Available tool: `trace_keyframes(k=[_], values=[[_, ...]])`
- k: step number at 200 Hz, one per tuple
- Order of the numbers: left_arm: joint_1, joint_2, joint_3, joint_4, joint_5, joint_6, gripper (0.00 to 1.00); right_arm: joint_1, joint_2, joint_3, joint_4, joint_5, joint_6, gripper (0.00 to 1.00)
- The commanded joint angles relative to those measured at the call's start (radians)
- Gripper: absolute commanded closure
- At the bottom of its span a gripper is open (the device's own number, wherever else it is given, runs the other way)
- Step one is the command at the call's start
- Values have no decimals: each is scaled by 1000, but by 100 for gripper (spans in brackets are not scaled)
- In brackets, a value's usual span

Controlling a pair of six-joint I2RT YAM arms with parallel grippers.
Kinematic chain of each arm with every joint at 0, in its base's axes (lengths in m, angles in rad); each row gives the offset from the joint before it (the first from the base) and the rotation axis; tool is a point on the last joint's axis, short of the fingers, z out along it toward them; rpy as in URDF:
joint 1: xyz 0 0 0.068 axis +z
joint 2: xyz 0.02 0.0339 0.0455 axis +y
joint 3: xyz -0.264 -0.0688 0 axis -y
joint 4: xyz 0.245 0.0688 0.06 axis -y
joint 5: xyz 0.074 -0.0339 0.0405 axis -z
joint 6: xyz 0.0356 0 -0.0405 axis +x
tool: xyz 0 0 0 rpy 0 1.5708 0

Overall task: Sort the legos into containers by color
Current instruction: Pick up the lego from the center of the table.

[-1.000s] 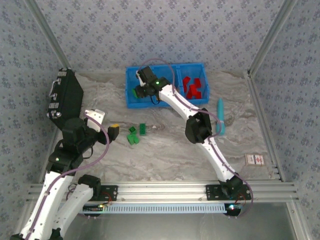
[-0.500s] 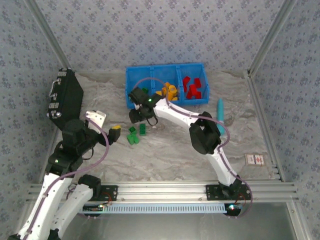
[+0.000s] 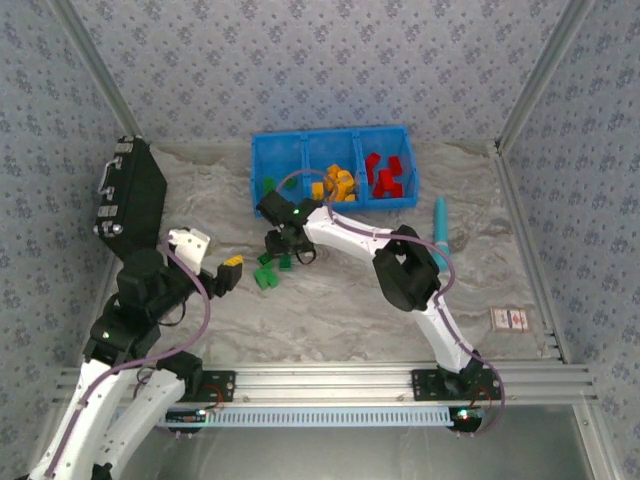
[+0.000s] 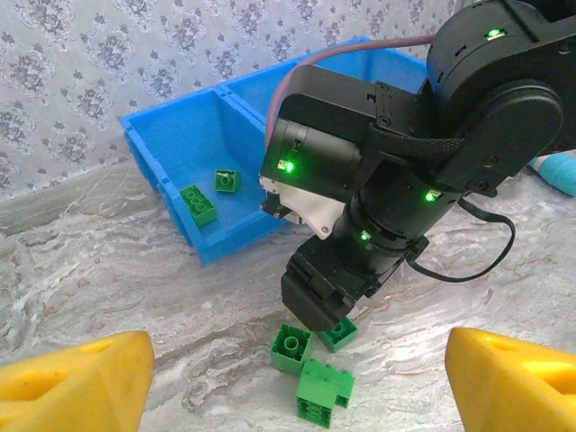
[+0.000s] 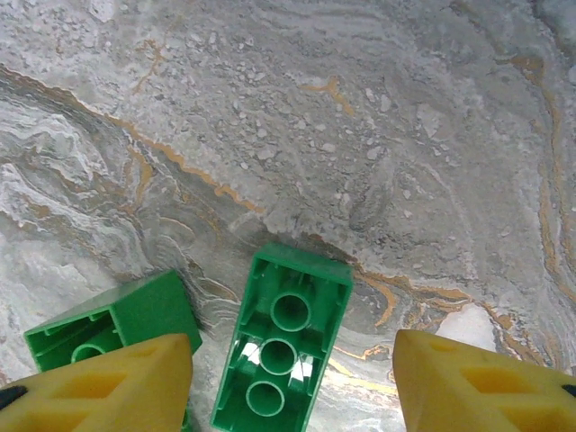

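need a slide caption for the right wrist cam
Open right tool straddling an upside-down green lego on the marbled table, a second green lego beside it.

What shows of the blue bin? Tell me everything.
The blue bin looks like glossy moulded plastic: a long open-topped box split into three side-by-side compartments. It sits flat on the marbled table near the back wall. The left compartment holds green bricks, the middle orange-yellow bricks, the right red bricks.
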Motion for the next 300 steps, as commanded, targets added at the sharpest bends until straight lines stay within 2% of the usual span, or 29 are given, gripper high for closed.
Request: trace_keyframes(k=[1, 84, 171, 225, 258, 300], values=[[-9, -11, -1, 25, -17, 17, 15, 9, 25, -28, -29, 31, 31, 39], [-13, 2, 5, 23, -27, 20, 14, 12, 64, -44, -14, 35, 32, 47], [-12, 18, 6, 24, -32, 21, 14, -1, 67, -89, 3, 31, 32, 73], [-13, 24, 3, 30, -41, 23, 14, -28, 9, -90, -17, 45, 4, 78], [-13, 29, -4, 38, -47, 27, 14, -51, -17, -31, -31, 59, -37, 78], [-15, -56, -82, 118, -64, 46, 13, -99, 56, 166, -32, 65, -150, 78]])
